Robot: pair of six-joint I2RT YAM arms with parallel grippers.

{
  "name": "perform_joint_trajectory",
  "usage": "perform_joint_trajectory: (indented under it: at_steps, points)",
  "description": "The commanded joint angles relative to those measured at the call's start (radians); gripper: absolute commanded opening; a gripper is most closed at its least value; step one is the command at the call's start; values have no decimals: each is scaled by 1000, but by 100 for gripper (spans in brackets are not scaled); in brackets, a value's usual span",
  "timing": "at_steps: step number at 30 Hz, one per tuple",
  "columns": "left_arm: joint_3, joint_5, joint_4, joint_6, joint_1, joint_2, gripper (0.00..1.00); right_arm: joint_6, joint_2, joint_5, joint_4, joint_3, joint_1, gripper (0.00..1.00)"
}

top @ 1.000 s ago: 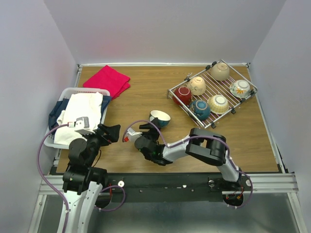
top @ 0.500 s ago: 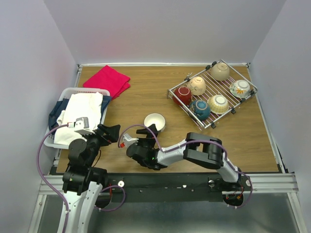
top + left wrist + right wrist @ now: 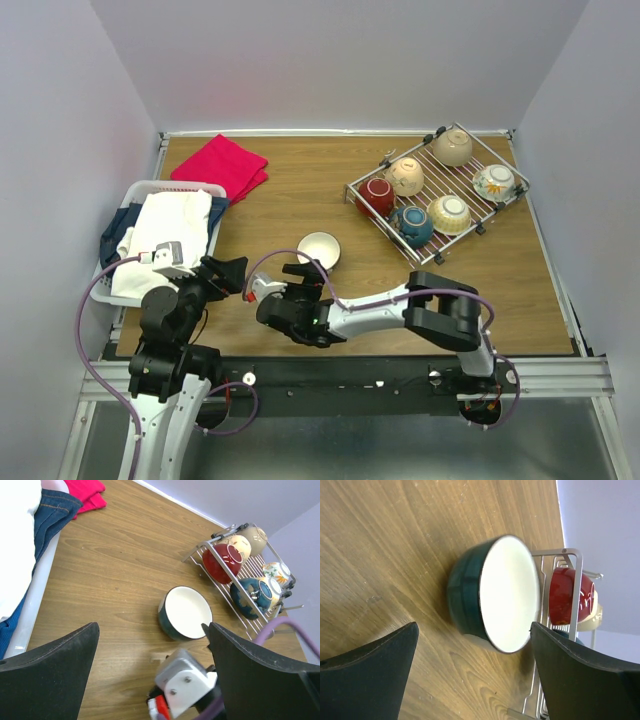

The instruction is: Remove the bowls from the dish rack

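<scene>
While right arm (image 3: 400, 305) reaches low, pincer (image 3: 474, 629) wide, bowl (image 3: 510, 592) upright

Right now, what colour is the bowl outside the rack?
The bowl is dark teal outside, white inside; right wrist view shows best.

The silver wire dish rack (image 3: 474, 166) sits askew on the bench (image 3: 300, 190) and holds six bowls: a red bowl (image 3: 377, 195) tipped on its side, a speckled cream bowl (image 3: 405, 176), a tan bowl (image 3: 452, 147), a floral bowl (image 3: 494, 182), a teal bowl (image 3: 412, 225) and a beige bowl (image 3: 450, 213). A seventh, white-lined dark teal bowl (image 3: 319, 249) stands upright on the bench, well apart from the rack, off its red-bowl corner.
</scene>
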Motion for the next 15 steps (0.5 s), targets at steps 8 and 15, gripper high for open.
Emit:
perform_joint_trajectory:
  at_steps: [8,15]
  points:
    - [13,-39,-7,5,-6,15,99,240,-183,-153,-288,103,-19,100]
    - [22,-47,-19,8,-6,58,99,346,-298,-239,-370,100,-114,100]
